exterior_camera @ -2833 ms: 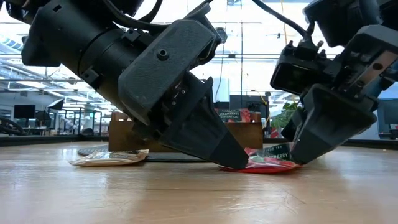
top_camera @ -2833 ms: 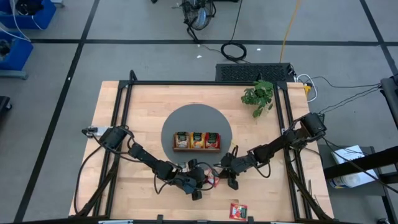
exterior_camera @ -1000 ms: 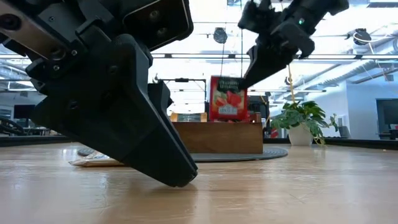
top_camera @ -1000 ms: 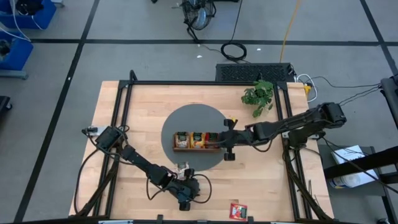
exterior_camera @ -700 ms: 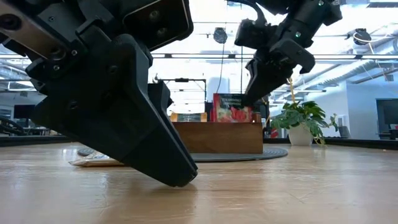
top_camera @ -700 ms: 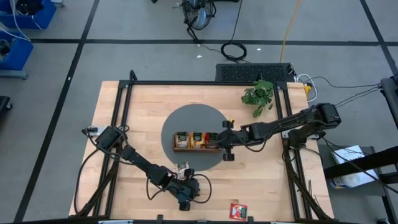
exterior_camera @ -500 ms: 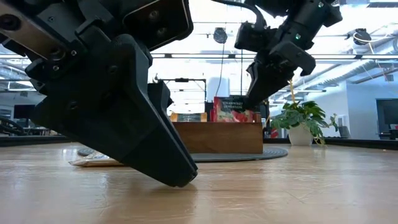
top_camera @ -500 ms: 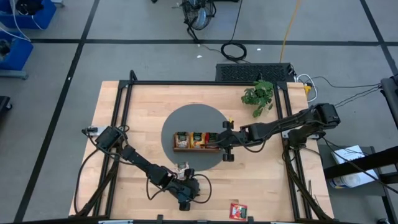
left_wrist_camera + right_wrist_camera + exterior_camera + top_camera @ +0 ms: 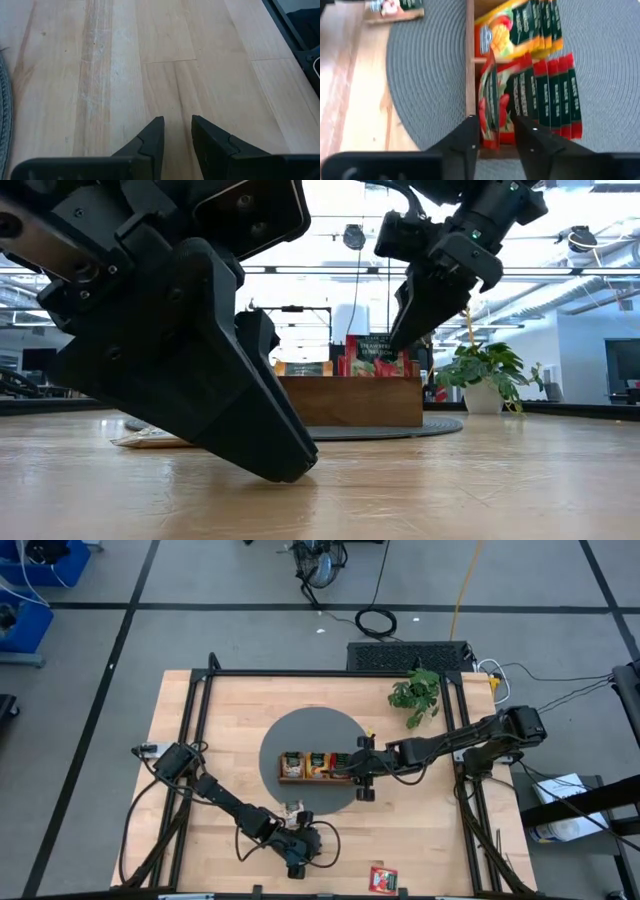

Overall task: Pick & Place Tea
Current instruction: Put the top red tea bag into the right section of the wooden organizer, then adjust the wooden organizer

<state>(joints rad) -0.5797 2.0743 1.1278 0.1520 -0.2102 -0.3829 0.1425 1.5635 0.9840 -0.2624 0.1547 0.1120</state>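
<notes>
The right gripper [image 9: 496,131] straddles, jaws spread, a red packet [image 9: 492,107] in the tray [image 9: 470,60]; light, thin and flexible, it is best pinched at its top edge.

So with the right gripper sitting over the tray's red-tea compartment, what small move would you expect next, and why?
Probably a short lift of the right gripper straight up. Its fingers stand open on either side of a red packet that already sits in the wooden tray beside the other red packets, so the placing looks done. Further packets lie on the table: one near the left gripper, one red at the front edge.
</notes>
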